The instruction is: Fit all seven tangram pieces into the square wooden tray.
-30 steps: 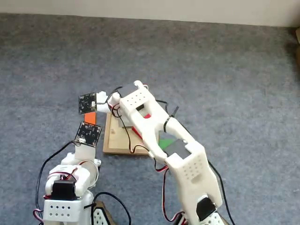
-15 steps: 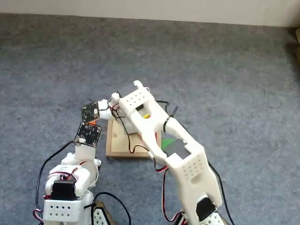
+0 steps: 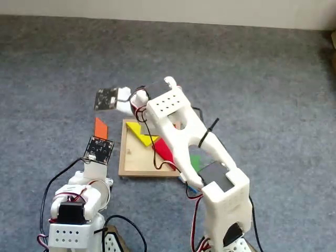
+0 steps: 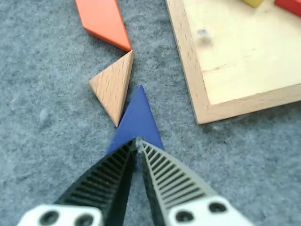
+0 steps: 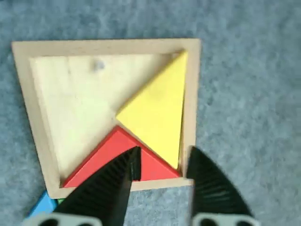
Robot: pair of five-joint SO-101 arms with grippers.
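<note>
Left gripper: ribbed black jaws almost together at the base of a flat blue painted triangle; unclear whether pinching it or merely poised over it. Just beside, on the grey napped carpet off the left rim of the square wooden tray: a bare-wood triangle and an orange painted parallelogram. Right gripper: jaws spread, holding nothing, above the tray corner shared by a large yellow triangle and a red triangle, both seated flush. Likely step: feeding loose pieces in. Grip thin pieces across opposite edges, lift clear of the raised rim, lower flat onto the smooth bare floor.
</note>
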